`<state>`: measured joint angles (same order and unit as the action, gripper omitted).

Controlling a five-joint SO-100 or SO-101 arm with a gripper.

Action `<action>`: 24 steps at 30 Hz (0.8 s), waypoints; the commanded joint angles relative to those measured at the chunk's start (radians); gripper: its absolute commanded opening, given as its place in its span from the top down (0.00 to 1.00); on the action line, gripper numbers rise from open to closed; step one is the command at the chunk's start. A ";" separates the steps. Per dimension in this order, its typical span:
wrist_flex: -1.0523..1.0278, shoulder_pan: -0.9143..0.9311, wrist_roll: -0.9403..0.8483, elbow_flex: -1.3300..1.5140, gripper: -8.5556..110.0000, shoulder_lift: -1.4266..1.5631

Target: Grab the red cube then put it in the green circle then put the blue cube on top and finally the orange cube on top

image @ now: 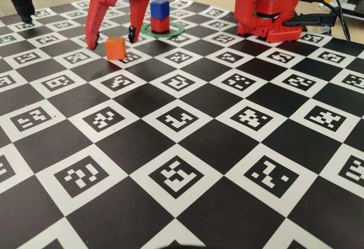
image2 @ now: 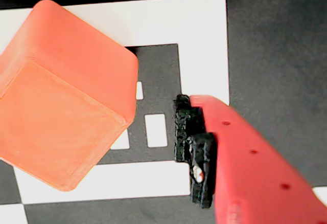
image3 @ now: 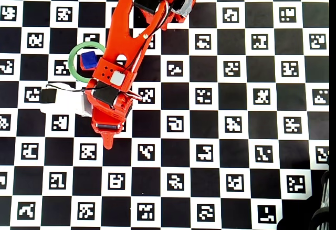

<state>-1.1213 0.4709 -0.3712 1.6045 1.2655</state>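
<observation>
The orange cube (image: 115,48) sits on the checkered mat. My gripper (image: 111,42) is open, with one finger on each side of the cube and neither touching it. In the wrist view the orange cube (image2: 61,101) fills the left side. One black-padded fingertip (image2: 193,142) stands to its right with a gap between them. The other finger is out of that view. The blue cube (image: 160,7) stands on the red cube (image: 160,25) inside the green circle (image: 177,30). From overhead I see the blue cube (image3: 88,60) and the green circle (image3: 72,56). The arm hides the orange cube there.
The arm's red base (image: 267,7) stands at the back right with cables (image: 333,4) behind it. A black stand (image: 21,1) is at the back left. The arm (image3: 126,46) stretches over the mat (image3: 236,135) from the top edge, with a white camera block (image3: 63,102) at its wrist.
</observation>
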 commanded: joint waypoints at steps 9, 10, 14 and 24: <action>-0.014 -0.009 0.183 -0.071 0.57 -0.005; -0.014 -0.008 0.199 -0.072 0.57 -0.006; -0.014 -0.003 0.267 -0.081 0.57 -0.012; -0.035 -0.014 0.405 -0.123 0.57 -0.044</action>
<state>-1.1367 0.4679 -0.0031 1.5708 1.1996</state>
